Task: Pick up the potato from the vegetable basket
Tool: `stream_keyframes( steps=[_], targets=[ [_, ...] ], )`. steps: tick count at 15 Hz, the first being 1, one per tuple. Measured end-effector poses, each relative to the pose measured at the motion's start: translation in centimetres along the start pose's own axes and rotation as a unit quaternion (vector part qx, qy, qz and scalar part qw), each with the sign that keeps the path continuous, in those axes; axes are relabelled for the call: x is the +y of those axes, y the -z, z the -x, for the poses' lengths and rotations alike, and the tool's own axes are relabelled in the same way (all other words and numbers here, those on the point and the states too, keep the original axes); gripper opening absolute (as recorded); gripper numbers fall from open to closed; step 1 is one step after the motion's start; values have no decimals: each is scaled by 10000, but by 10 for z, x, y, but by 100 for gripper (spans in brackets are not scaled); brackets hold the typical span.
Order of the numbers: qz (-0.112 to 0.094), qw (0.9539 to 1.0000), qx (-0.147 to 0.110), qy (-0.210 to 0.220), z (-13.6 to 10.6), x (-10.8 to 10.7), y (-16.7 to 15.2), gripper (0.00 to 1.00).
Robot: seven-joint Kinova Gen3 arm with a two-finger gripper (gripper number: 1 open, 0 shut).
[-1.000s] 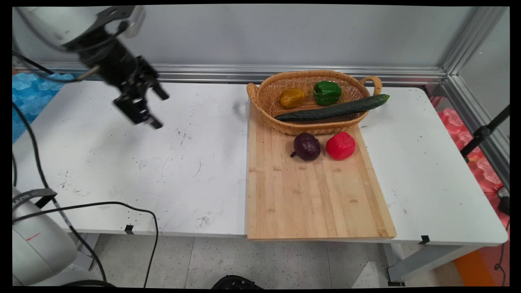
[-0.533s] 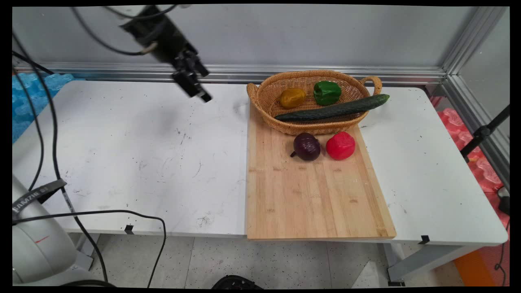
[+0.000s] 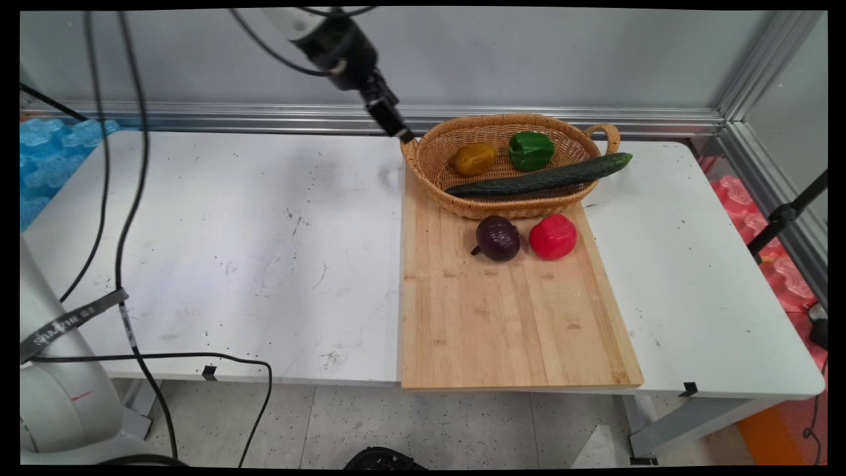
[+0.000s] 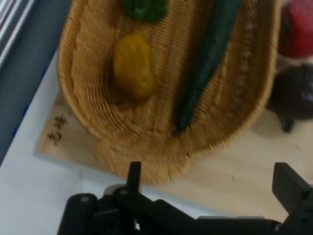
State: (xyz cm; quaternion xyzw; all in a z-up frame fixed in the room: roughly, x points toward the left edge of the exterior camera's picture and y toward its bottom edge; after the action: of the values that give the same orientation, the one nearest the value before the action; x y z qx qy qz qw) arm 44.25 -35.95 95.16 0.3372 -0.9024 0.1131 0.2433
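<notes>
Hovering my gripper, fingers apart, above wicker basket's left handle; yellow pepper, green pepper & cucumber lie inside, basket on cutting board w/ purple onion, red pepper.

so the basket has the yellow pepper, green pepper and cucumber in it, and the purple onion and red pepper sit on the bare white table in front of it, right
Not quite. The basket does hold the yellow pepper, green pepper and cucumber, but the purple onion and red pepper sit on the wooden cutting board, not the bare table. The main view shows it.
</notes>
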Motion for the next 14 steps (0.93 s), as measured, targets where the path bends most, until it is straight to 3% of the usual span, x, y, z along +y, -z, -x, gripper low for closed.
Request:
stream_keyframes(
  steps=[7, 14],
  targets=[
    [-240, 9992, 54, 328, -42, -24, -83, 100],
    [-370, 9979, -71, 533, -58, -41, -153, 100]
  ],
)
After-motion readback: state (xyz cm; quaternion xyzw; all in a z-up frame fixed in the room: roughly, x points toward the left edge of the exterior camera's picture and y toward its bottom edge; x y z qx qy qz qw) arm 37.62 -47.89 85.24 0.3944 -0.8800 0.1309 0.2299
